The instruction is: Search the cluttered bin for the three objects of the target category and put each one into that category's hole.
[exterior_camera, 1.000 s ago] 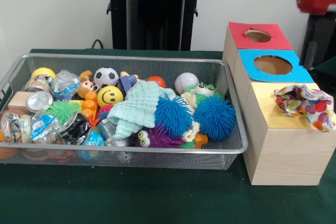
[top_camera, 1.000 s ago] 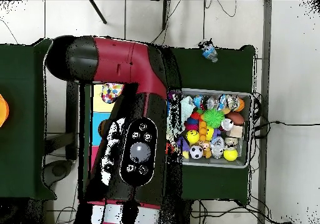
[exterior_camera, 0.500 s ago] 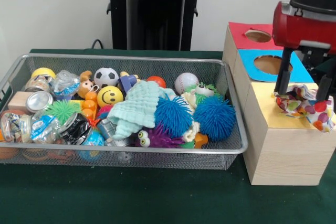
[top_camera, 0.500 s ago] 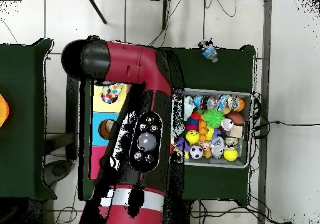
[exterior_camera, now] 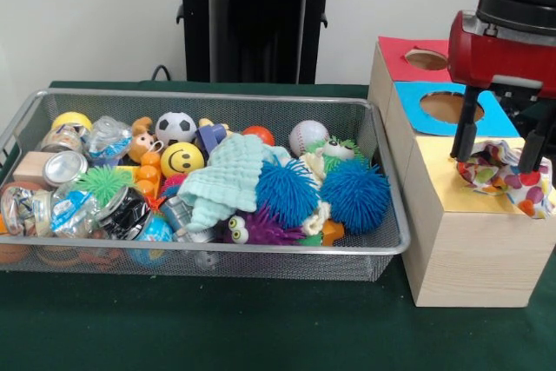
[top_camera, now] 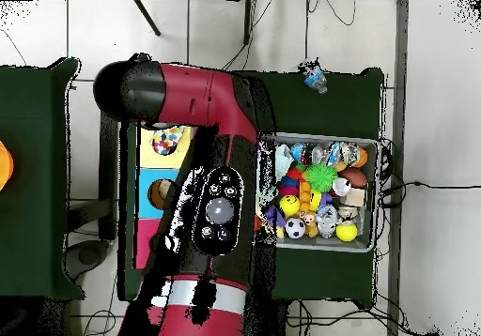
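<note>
Red claw (exterior_camera: pixel 501 149) spread, straddling spotted cloth (exterior_camera: pixel 504 175) in front view; arm (top_camera: pixel 202 154) hides claw overhead.

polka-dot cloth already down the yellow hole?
No. The polka-dot cloth sits bunched on the yellow box top, with the open end effector straddling it.

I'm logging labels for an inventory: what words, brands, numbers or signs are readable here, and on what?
None can be read.
Crushed cans and wrappers at one end of the wire bin: printing too blurred to read.
Yellow ball: a smiley face, no words.
Arm's button panel: markings too small to read.
</note>
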